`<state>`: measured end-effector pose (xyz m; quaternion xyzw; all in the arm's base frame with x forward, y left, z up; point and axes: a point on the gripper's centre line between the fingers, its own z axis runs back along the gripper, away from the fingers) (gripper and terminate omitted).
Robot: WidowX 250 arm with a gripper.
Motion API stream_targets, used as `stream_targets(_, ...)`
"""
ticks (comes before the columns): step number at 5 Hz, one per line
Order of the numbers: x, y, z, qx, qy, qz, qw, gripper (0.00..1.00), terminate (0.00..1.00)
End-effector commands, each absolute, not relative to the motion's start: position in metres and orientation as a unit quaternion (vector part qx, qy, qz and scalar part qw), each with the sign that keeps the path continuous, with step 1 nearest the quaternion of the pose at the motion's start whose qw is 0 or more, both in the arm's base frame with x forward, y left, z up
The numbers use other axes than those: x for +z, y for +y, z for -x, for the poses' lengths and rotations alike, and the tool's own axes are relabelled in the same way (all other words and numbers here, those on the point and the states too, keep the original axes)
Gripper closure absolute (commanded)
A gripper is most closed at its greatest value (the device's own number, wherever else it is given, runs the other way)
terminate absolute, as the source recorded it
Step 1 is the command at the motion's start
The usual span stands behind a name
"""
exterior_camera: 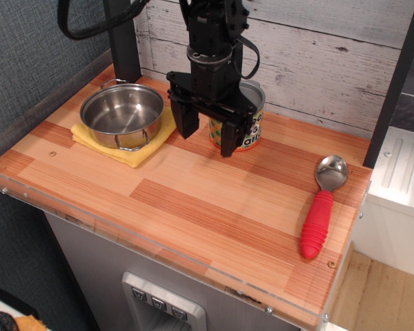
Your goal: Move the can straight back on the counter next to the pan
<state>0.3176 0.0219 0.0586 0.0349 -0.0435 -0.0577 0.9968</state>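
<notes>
Our fingers [205,133] hang spread wide and empty; the can [243,127] stands just behind them, the pan [122,115] off to one side. We judge the can light, rigid and slick; best gripped across its label.

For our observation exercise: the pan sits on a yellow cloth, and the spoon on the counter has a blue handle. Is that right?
Not quite. The spoon has a red handle, not blue, as the observation.image view shows. The rest holds: the pan sits on a yellow cloth and the spoon lies on the counter.

A toy kitchen set: wood-plank desk [193,200], whitewashed plank backsplash [317,62], small steel pot [122,114], red-handled spoon [322,203].
</notes>
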Motion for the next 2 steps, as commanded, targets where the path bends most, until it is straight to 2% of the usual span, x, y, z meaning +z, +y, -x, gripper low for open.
stream_targets(1,0.102,0.051,-0.301,-0.008,-0.06,-0.054,0.997,0.0,0.0)
stream_targets(2,0.113,0.074,-0.291,0.034,-0.065,-0.059,0.996,0.0,0.0)
